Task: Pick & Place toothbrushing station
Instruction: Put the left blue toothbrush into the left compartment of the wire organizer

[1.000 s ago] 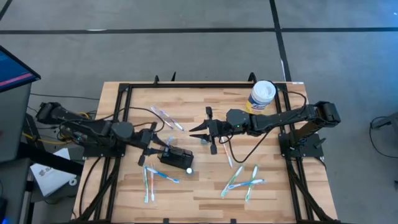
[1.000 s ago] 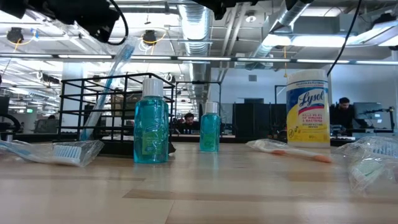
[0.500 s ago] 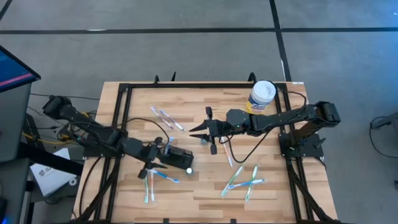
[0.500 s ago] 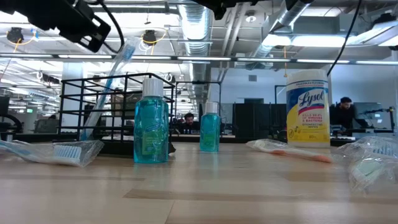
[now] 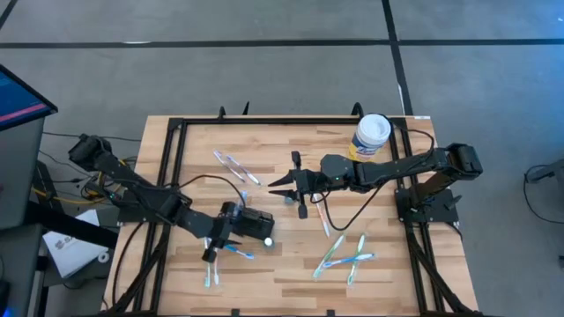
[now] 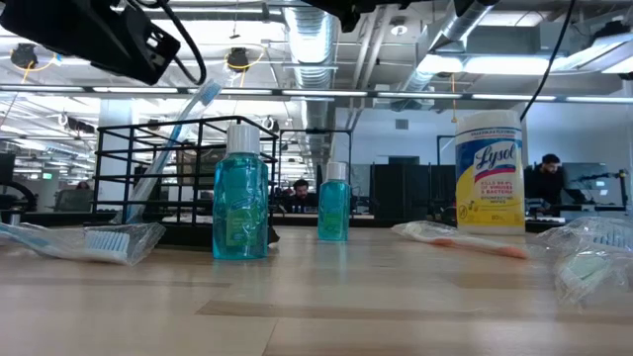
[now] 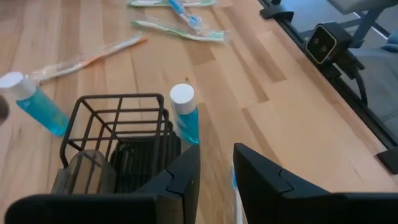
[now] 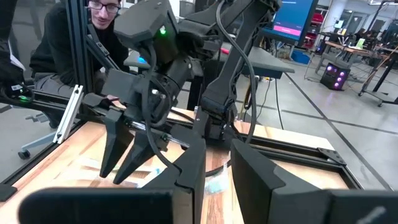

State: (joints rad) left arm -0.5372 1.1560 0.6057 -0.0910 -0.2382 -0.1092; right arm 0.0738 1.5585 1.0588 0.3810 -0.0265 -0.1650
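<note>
"Lysol" brand name on yellow canister (image 6: 489, 173), right of centre in low view; smaller lines beneath it unreadable.

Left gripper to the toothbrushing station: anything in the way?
Nothing separates them: the left gripper is right at the toothbrushing station. A small blue bottle stands beside the station, just ahead, and may get bumped.

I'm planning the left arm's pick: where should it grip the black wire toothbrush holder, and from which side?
Grip the toothbrushing station by one top rim wire, coming from above: its open wire frame gives thin bars for narrow jaws. Avoid the side where the blue bottle stands against it. The left gripper already hangs nearby.
</note>
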